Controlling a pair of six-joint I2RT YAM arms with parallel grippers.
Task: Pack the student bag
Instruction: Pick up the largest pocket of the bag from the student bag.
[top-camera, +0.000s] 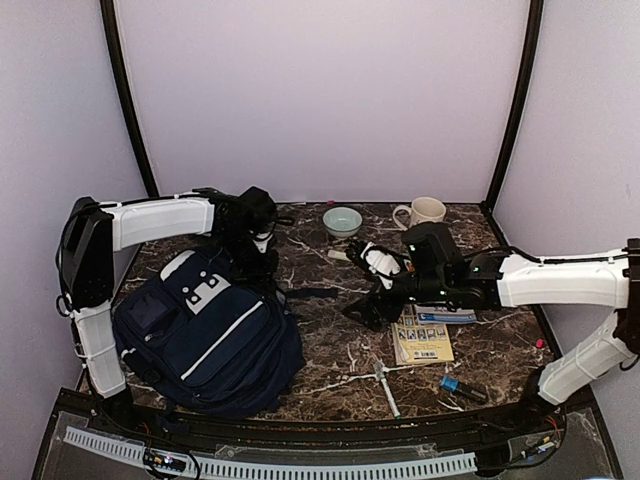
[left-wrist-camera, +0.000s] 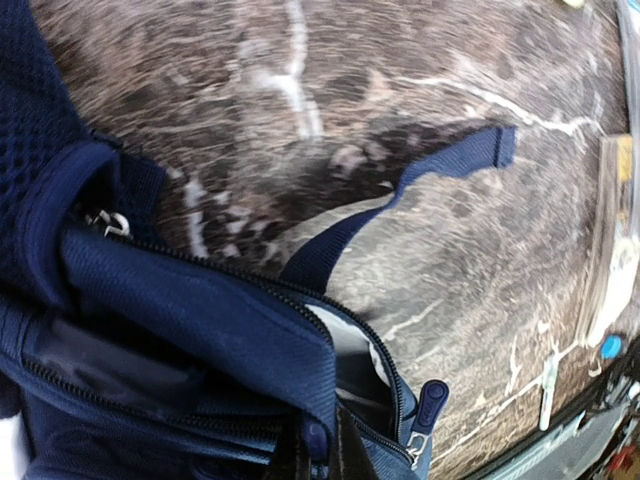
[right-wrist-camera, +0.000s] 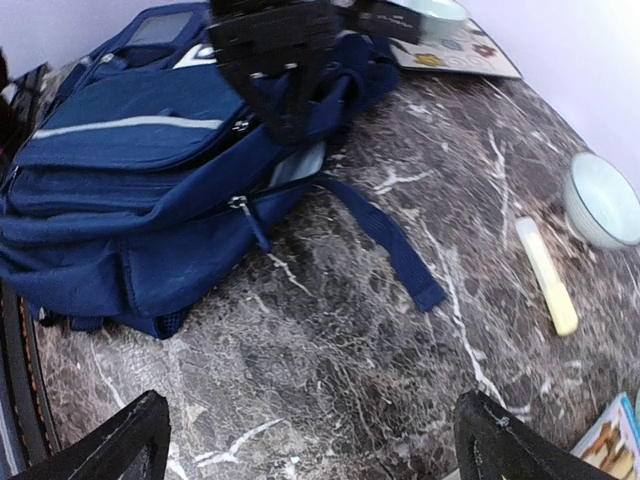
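The student bag is a navy backpack with white stripes, lying flat at the table's left. My left gripper is at its top end. In the left wrist view it is shut on the edge of the bag's zipped opening, which gapes a little and shows grey lining. A loose strap trails onto the table. My right gripper is open and empty, low over the table to the right of the bag. The right wrist view shows its fingers wide apart, the bag beyond.
A pale bowl and a mug stand at the back. Booklets lie under the right arm. A blue marker and a white stick lie near the front. A yellow highlighter lies near the bowl.
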